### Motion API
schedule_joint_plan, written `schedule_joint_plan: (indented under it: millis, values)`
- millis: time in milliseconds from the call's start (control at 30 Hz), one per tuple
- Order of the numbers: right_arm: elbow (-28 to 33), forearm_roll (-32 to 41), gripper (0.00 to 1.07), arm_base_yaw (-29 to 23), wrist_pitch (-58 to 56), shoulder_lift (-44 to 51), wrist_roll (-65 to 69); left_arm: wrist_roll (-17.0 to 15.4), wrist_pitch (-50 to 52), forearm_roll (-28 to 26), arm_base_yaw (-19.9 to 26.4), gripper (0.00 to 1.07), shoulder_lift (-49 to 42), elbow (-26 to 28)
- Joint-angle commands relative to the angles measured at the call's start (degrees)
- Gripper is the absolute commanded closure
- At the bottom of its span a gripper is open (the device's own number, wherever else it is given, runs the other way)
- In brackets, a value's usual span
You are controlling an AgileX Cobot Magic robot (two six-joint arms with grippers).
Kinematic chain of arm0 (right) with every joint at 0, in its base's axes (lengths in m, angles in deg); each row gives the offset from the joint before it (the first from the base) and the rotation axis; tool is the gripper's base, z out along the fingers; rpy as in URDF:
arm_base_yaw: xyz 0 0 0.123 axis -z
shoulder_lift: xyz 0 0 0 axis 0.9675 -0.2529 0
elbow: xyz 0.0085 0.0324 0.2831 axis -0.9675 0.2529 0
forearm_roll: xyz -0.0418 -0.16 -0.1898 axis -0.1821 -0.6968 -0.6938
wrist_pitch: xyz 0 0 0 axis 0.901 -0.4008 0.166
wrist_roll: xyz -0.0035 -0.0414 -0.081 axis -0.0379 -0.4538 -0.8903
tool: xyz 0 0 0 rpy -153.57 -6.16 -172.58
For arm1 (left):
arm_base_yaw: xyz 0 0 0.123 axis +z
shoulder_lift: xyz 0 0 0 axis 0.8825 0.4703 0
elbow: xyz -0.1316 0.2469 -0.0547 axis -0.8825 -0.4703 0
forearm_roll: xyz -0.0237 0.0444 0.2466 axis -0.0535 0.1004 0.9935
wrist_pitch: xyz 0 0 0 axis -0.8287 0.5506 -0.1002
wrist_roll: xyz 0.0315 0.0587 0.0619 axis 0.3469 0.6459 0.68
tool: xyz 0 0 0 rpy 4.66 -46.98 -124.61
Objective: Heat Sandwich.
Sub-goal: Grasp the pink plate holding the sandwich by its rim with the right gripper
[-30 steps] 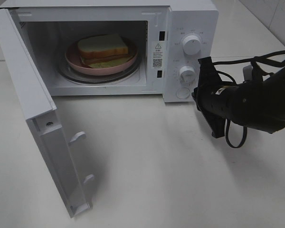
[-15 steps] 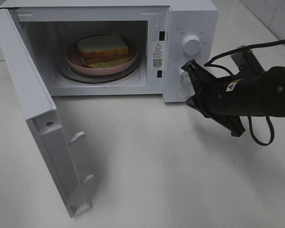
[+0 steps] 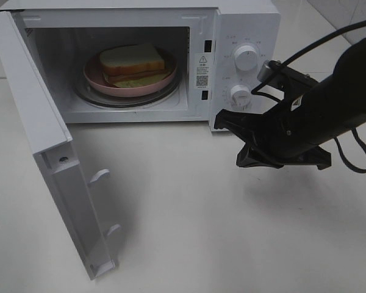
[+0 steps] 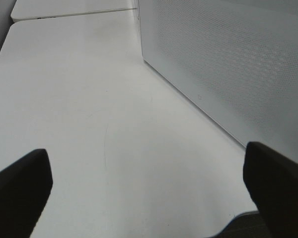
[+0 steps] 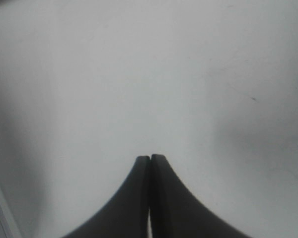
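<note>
Resting inside open microwave (image 3: 244,24): sandwich (image 3: 133,61) on pink plate (image 3: 94,79). Right gripper (image 3: 221,119) before microwave front, jaws together; left gripper (image 4: 145,158) beside microwave, jaws apart.

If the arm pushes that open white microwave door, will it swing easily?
Probably: the white microwave door hangs wide open from its left-edge hinge, so it should swing freely. It looks a stiff, flat panel, unlikely to bend.

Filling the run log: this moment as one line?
sandwich: on pink plate inside microwave | door: open | right end effector: shut, empty | left end effector: open, empty
</note>
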Motion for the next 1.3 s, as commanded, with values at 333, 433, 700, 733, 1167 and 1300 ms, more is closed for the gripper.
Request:
schedule_joint_plan:
  millis: [333,433,700,733,1167,1300]
  values:
    - [-10.1,-13.9,1.04,0.2,-18.7,0.5,-11.2,-0.2,0.3,-0.3,-0.4,0.06,-0.5,0.1]
    - [-12.1,-13.8,1.03,0.2,-22.3,0.5,-19.4,-0.2,0.3,-0.3,-0.4,0.06,-0.5,0.1]
    - [-16.0,-14.2,1.02,0.2,-31.9,0.5,-36.4,-0.2,0.3,-0.3,-0.4,0.06,-0.5,0.1]
    - [-16.1,-14.3,1.02,0.2,-32.5,0.5,-38.6,-0.2,0.3,-0.3,-0.4,0.06,-0.5,0.1]
    - [-16.1,-14.7,1.00,0.2,-34.2,0.5,-80.4,-0.2,0.3,-0.3,-0.4,0.06,-0.5,0.1]
    - [-16.1,-14.7,0.99,0.2,-33.9,0.5,-89.1,-0.2,0.3,-0.3,-0.4,0.06,-0.5,0.1]
